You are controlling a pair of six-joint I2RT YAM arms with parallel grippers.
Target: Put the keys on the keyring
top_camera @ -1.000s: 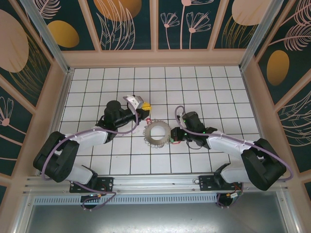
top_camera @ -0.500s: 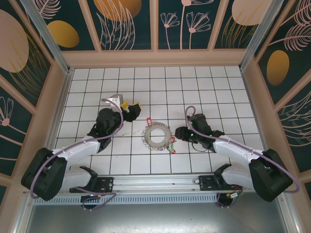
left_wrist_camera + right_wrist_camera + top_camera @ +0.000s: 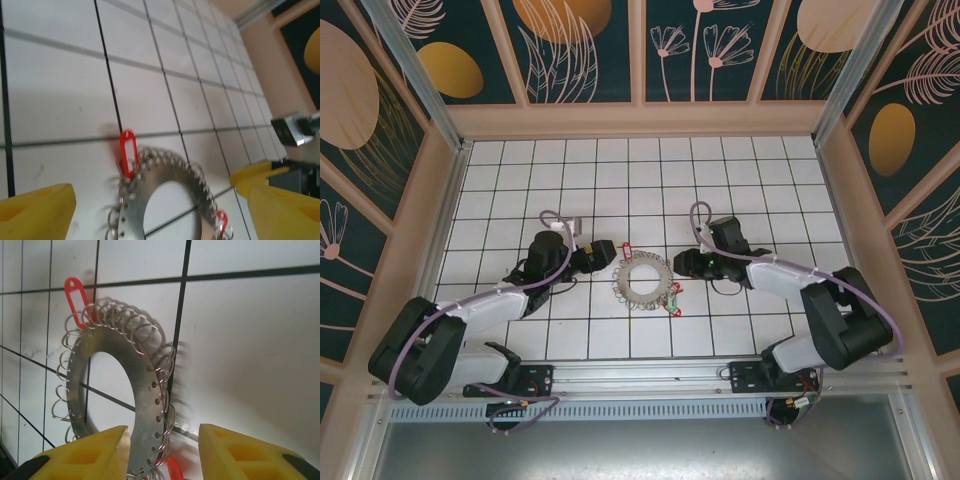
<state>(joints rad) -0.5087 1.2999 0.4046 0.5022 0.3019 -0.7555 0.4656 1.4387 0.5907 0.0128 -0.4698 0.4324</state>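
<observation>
the big flat grey metal ring [image 3: 661, 282] lies on the white tiled floor [image 3: 720, 180], with a small red tag [image 3: 627, 248] at its rim. the left claw [image 3: 155, 185] beside it is spread wide. the right claw [image 3: 161, 430] on its other side is spread less wide.

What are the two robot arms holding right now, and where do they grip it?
Nothing. Both the left fingers and the right fingers stand open, and the metal ring lies flat on the tiled table between them.

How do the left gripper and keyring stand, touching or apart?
Apart. The left wrist view shows bare tile on either side, between the open left gripper and the keyring.
</observation>
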